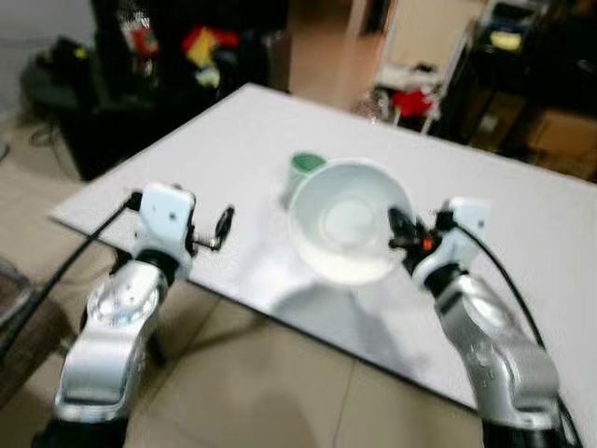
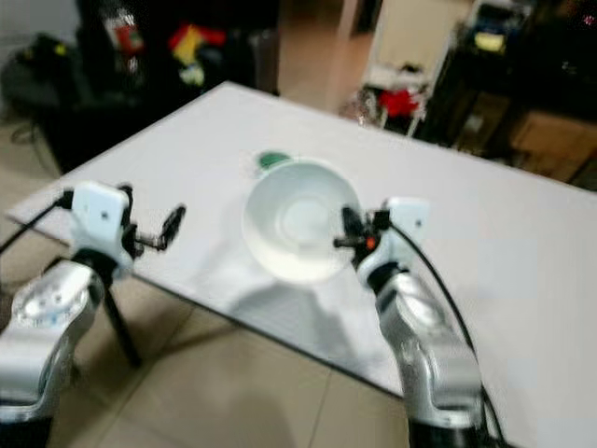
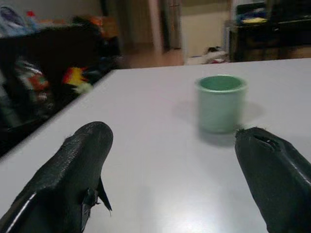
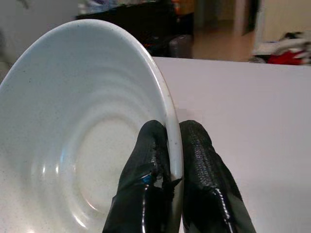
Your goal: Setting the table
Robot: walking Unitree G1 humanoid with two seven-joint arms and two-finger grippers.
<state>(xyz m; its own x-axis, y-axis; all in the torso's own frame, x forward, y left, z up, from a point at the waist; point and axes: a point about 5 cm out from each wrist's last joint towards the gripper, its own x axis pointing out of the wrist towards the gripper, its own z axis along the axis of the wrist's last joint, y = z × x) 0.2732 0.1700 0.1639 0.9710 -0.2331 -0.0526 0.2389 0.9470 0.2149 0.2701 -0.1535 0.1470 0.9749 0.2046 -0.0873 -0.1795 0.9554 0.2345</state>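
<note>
My right gripper (image 1: 399, 235) is shut on the rim of a large white bowl (image 1: 347, 224), holding it tilted above the white table (image 1: 233, 140); the fingers (image 4: 194, 145) pinch the rim from both sides. A small green cup (image 1: 302, 168) stands upright on the table just behind the bowl, partly hidden by it, and it sits ahead of my left fingers as the green cup (image 3: 221, 103). My left gripper (image 1: 222, 227) hovers open over the table's near-left edge, nothing between its fingers.
The table's near edge runs diagonally in front of me, with tiled floor (image 1: 270, 373) below. Dark furniture with colourful clutter (image 1: 201, 47) stands behind the table to the left. More cluttered furniture (image 1: 522, 56) lies at the back right.
</note>
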